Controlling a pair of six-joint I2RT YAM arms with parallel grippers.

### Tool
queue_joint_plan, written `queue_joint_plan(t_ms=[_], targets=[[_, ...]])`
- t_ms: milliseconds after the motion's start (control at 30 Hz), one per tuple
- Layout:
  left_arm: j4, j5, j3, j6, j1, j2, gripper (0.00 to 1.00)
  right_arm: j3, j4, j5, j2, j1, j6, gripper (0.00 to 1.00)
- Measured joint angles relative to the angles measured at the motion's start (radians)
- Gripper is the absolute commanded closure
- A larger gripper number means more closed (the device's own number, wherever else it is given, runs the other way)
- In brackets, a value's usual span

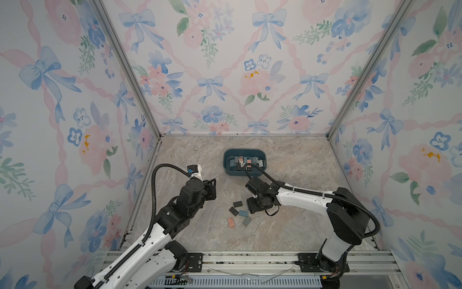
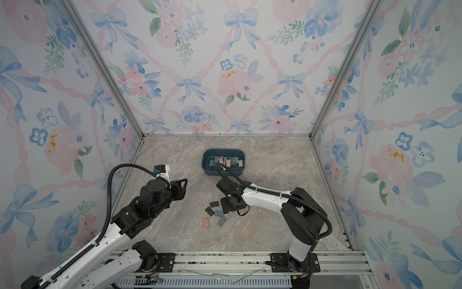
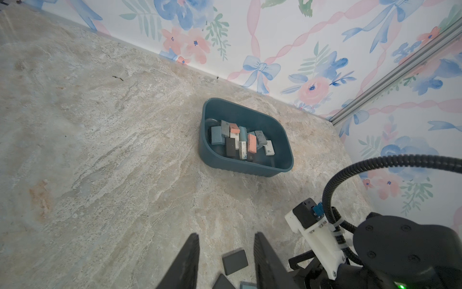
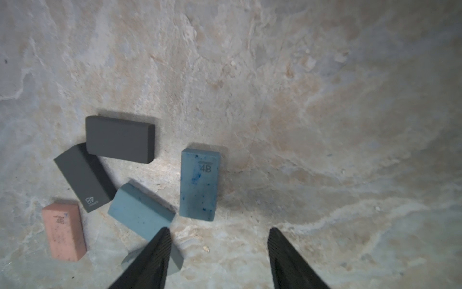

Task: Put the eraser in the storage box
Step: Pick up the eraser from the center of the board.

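near loose erasers (image 4: 199, 184), parted right fingers (image 4: 282, 252)

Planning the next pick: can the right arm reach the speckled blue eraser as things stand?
Probably yes: the right claw hangs open near the speckled blue eraser, whose top is bare; a paler eraser lies close.

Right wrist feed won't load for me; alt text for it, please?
The right gripper hangs open and empty over the marble table, fingers apart. Ahead lie six erasers: two dark grey, two blue, one pink, one grey partly behind a finger.
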Motion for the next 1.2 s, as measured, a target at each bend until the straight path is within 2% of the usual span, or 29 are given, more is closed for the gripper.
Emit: queue_joint_plan(t_ms=[900, 1200], targets=[[-0.003, -0.012, -0.032, -0.042, -0.023, 0.016, 0.62, 0.105, -0.029, 0.031, 0.14, 0.024, -0.011, 0.42], [-0.007, -0.015, -0.039, -0.042, -0.024, 0.016, 0.62, 0.13, -0.061, 0.06, 0.164, 0.043, -0.028, 0.57]])
